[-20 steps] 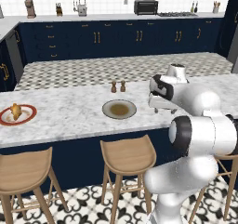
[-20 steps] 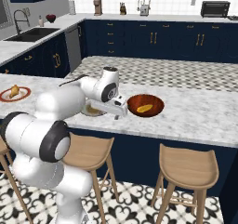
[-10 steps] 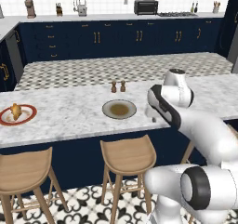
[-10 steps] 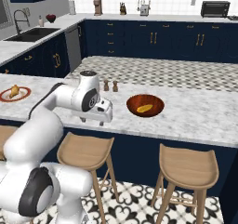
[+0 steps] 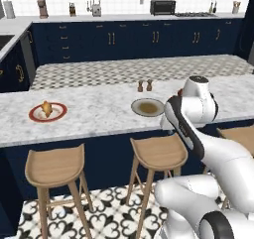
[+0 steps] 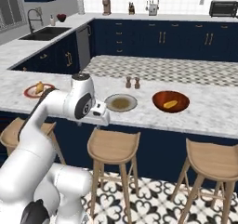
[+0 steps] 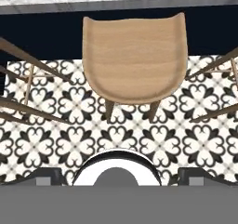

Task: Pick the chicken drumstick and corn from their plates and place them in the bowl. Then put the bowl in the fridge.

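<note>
My arm hangs off the front edge of the counter (image 6: 195,118), hand turned down over the middle stool (image 7: 134,56) and the patterned floor. My gripper (image 6: 103,116) is apart, jaws wide, nothing between them.

The corn (image 6: 170,104) lies in the bowl (image 6: 170,101), so I judge the chicken drumstick (image 5: 46,107) is the step in hand. It sits well away on the red-rimmed plate (image 5: 47,112) at the far left of the counter, with the grey plate (image 5: 148,107) bare between there and the bowl.

To do this well, I want to lift clear of the counter lip first, swing left across the marble, and come straight down over the red-rimmed plate rather than sliding in from the side. The base may have to shift left; that reach looks long to me.

The chicken drumstick looks propped up on the plate, more upright than flat, but it is too small to call its long axis with confidence. I'd set my jaws across its narrow width once I'm close enough to read it.

The corn's long axis runs roughly left-right in the right base view, tilted slightly.
</note>
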Tool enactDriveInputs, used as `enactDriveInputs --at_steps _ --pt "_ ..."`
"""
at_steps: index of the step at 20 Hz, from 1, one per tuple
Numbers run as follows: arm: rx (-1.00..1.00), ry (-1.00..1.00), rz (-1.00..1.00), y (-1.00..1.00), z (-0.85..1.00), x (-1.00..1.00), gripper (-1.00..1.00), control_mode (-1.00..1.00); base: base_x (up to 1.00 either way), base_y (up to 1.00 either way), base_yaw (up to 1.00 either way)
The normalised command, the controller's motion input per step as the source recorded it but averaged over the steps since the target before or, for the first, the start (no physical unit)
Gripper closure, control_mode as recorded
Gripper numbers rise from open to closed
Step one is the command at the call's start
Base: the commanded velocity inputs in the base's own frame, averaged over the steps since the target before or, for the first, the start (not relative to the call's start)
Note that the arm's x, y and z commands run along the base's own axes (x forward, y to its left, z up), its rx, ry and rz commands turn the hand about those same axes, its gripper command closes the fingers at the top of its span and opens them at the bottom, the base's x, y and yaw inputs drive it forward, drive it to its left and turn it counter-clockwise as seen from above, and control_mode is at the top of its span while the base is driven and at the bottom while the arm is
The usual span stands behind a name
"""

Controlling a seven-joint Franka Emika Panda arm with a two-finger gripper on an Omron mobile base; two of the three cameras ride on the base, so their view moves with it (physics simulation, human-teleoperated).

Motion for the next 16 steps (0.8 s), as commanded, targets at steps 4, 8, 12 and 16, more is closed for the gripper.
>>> enactDriveInputs --at_steps 4,8,12,16 --pt "0.00 0.00 0.00 0.00 0.00 0.00 -1.00 1.00 -0.02 1.00 0.00" --pt "0.00 0.00 0.00 0.00 0.00 0.00 -1.00 1.00 0.00 1.00 0.00" --pt "0.00 0.00 0.00 0.00 0.00 0.00 -1.00 1.00 0.00 1.00 0.00" --pt "0.00 0.00 0.00 0.00 0.00 0.00 -1.00 1.00 0.39 0.57 0.00"
